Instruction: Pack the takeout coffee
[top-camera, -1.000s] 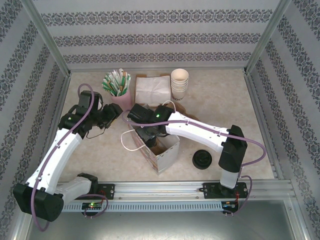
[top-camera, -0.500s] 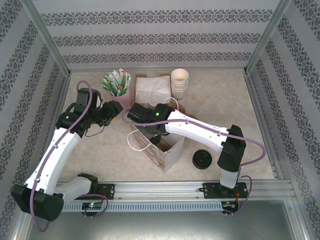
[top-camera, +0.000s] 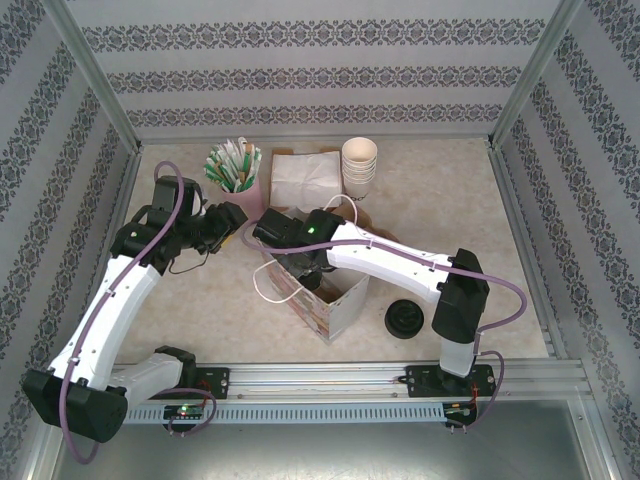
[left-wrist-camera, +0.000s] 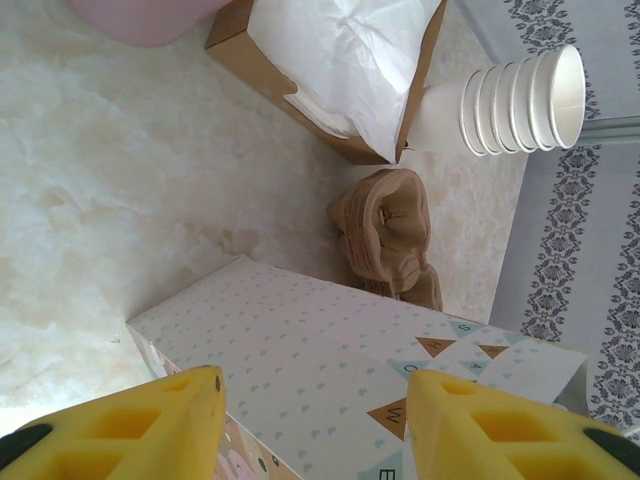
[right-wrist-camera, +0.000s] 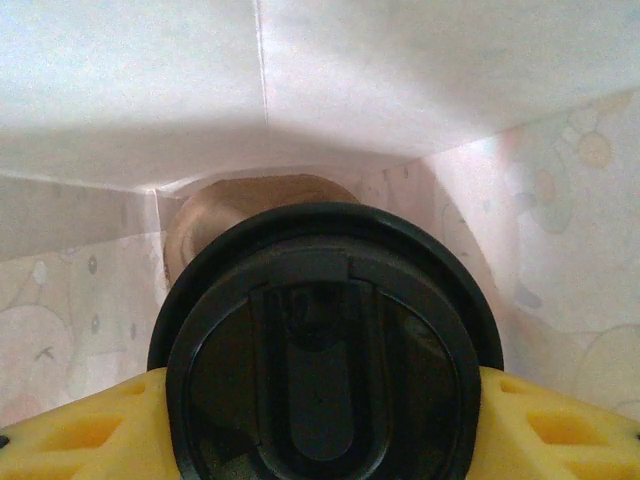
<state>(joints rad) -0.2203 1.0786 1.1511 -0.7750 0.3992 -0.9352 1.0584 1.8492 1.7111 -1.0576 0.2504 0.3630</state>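
The takeout coffee shows its round black lid in the right wrist view, and its cup is hidden beneath. My right gripper is shut on it, one yellow finger at each side of the lid. Cup and gripper are down inside the patterned paper bag, whose pale inner walls surround them. In the top view the right gripper reaches into the bag's mouth. My left gripper hovers left of the bag, open, its yellow fingers apart with nothing between them, and the bag's side lies beyond.
A stack of lidless cream cups, a box of white napkins and a pink cup of sticks stand at the back. Brown moulded-pulp cup carriers lie behind the bag. Loose black lids sit right of the bag.
The bag has shifted and turned a little to the right with the right gripper inside it. The left gripper has barely moved.
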